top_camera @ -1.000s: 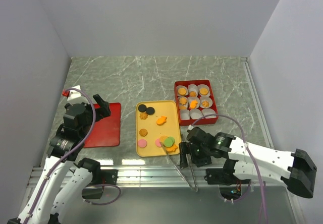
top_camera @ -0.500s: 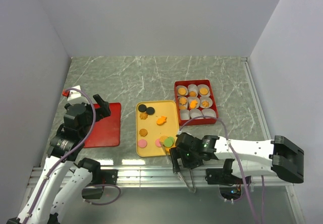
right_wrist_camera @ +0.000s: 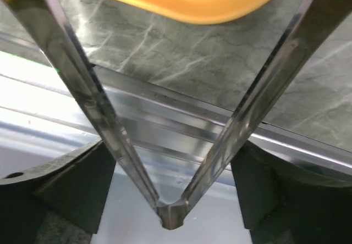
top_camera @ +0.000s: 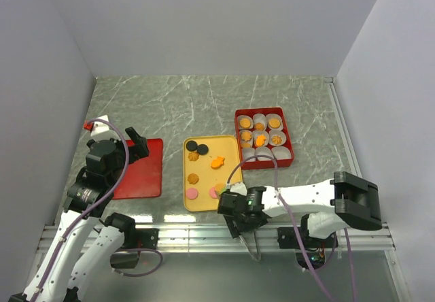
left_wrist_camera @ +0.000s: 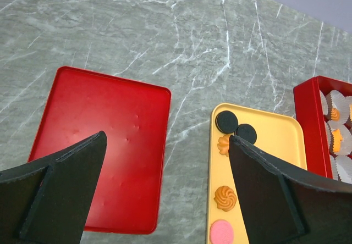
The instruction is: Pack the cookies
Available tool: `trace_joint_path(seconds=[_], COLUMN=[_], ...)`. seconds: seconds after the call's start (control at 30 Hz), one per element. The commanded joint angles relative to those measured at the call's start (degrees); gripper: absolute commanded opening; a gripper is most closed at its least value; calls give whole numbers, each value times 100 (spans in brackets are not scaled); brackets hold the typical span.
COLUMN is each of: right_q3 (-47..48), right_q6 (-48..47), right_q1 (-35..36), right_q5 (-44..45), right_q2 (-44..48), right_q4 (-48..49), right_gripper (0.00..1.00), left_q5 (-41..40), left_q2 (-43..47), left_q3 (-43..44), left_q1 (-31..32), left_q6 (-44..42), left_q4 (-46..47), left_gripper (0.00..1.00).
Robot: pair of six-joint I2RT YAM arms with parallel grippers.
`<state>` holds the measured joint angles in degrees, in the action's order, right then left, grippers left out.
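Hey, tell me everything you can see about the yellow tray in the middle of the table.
The yellow tray is a shallow rectangle with rounded corners and a low rim, plastic by its look. It lies flat on the grey marbled table, between a red lid and a red box, touching the box. Loose cookies lie on it: black, orange and pink. The right gripper, holding tongs, hangs over its near right corner.

White arms, black fingers, purple cables

Yellow tray, red box, orange cookies, silver tongs
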<state>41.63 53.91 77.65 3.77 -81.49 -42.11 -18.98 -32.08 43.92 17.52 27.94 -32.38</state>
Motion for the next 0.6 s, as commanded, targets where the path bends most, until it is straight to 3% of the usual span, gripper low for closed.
trace_joint_path(seconds=[0.0, 0.27, 0.57], right_q3=[-172, 117, 1575], right_q6=[304, 427, 858], right_q1=[93, 119, 128], right_q5=[423, 861, 1573], right_q2=[-349, -17, 1100], right_q4=[-26, -701, -2836], right_gripper=[80, 65, 61], left_q5=[-88, -114, -132], left_q2=[35, 70, 131], left_q3=[29, 29, 29], left_q1=[24, 24, 24], left_q6=[36, 44, 44], left_q4=[65, 56, 48], left_gripper=[99, 99, 100])
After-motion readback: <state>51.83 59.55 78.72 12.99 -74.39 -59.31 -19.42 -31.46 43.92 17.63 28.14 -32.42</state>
